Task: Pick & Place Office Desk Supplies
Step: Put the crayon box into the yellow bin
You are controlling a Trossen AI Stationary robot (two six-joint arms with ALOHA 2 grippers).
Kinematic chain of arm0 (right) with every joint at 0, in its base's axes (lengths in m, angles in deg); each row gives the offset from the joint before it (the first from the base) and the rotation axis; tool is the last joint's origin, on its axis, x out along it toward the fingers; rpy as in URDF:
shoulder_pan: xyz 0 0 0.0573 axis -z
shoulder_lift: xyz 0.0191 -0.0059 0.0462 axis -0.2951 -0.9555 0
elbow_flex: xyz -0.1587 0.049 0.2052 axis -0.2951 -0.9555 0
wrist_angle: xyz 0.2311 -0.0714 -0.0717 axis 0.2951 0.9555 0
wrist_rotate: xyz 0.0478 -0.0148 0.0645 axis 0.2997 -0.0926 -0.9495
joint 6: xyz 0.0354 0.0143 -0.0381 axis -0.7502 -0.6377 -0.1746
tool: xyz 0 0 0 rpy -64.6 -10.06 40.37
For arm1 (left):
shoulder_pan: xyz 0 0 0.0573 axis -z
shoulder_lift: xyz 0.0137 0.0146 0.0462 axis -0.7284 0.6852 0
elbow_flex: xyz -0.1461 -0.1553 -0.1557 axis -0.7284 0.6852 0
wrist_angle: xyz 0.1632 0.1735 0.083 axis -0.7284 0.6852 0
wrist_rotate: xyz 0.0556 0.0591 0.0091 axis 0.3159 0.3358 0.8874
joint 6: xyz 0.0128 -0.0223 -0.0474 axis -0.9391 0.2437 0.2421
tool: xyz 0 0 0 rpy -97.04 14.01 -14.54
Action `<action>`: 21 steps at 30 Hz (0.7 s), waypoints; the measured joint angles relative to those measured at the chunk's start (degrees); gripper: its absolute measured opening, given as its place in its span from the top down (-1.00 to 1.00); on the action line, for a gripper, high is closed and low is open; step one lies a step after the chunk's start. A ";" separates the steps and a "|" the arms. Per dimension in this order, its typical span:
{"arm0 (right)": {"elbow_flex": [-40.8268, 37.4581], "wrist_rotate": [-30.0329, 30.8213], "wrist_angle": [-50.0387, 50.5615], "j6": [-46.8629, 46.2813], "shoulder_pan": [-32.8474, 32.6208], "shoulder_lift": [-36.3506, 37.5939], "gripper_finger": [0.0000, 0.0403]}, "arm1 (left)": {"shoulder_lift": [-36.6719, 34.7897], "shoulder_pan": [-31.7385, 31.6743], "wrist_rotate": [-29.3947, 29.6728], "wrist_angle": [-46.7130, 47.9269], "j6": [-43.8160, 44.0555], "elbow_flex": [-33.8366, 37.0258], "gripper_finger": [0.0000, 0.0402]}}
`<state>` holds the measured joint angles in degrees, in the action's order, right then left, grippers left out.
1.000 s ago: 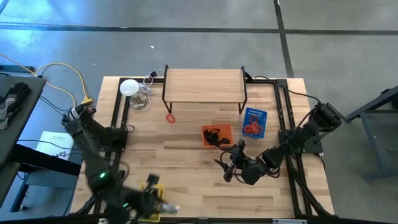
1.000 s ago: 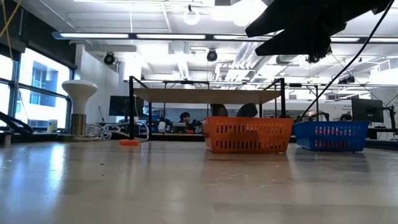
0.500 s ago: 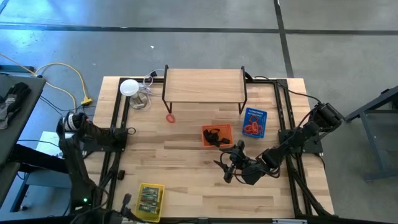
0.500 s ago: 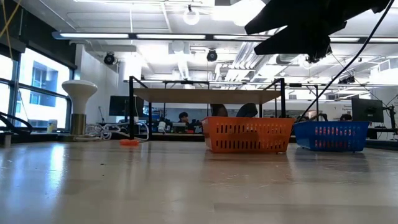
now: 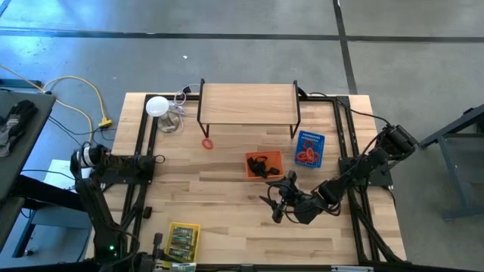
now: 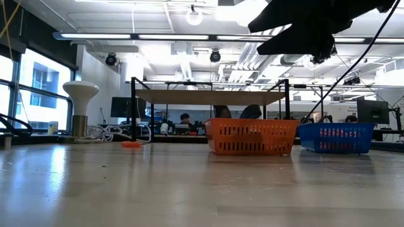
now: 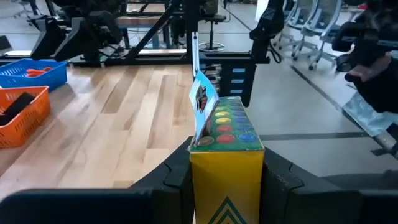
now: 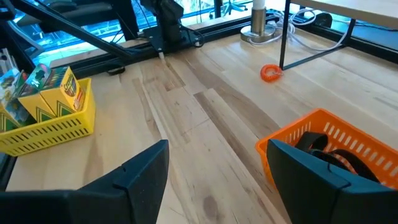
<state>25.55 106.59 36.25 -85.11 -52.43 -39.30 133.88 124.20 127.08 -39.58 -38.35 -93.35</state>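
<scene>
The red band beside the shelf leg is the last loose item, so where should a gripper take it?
The red band lies flat on the table, right up against the shelf leg. Probably best from straight above, pinching across one side of its rim.

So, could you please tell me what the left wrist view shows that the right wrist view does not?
Only the left wrist view shows the left hand shut on a yellow-green pack with its flap up, and the blue basket with red items inside.

Only the right wrist view shows the open right hand, the yellow basket holding more packs, a red ring lying on the table beside a shelf leg, and a white lamp base.

Both show the wooden table and the orange basket with black clips inside.
</scene>
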 joint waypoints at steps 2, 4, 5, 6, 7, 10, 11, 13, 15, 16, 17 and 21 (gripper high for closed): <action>0.00 -0.36 0.02 0.04 -0.05 0.00 -0.28 | 0.00 0.16 0.08 0.03 0.14 0.00 0.48; 0.00 -0.94 0.02 0.09 -0.09 -0.02 -0.28 | 0.00 0.20 0.29 0.06 -0.03 0.00 0.48; 0.00 -1.04 0.02 0.09 -0.11 -0.02 -0.28 | 0.00 0.20 0.58 0.12 -0.29 0.00 0.48; 0.00 -1.10 0.02 0.11 -0.11 0.00 -0.28 | -0.02 0.20 0.65 0.15 -0.82 0.02 0.48; 0.00 -1.10 0.01 0.11 -0.11 0.00 -0.28 | -0.04 0.20 0.83 0.16 -1.83 0.02 0.48; 0.00 -1.13 0.00 0.11 0.11 0.00 -0.28 | -1.08 -0.25 1.66 0.79 -4.86 0.09 0.48; 0.00 -1.12 -0.03 0.11 0.16 0.00 -0.28 | -1.81 -0.46 1.49 1.17 -5.28 0.11 0.48; 0.00 -1.12 -0.18 0.11 0.17 -0.02 -0.28 | -3.63 -1.06 -0.67 2.75 -5.32 0.11 0.48; 0.00 -1.08 -0.17 0.11 0.17 0.00 -0.28 | -4.76 -2.07 -3.77 2.83 -5.28 0.09 0.48; 0.00 -1.08 -0.17 0.11 0.17 -0.01 -0.28 | -5.04 -2.58 -5.48 2.82 -5.28 0.09 0.48; 0.00 -1.08 -0.17 0.11 0.17 0.00 -0.28 | -5.17 -3.11 -6.98 2.78 -5.28 0.09 0.48; 0.00 -1.10 -0.08 0.13 0.17 -0.02 -0.28 | -4.81 -4.99 -13.05 2.61 -2.80 0.09 0.48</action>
<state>25.55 105.49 36.17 -84.98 -52.25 -39.32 129.07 119.21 114.02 -36.97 -41.15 -93.26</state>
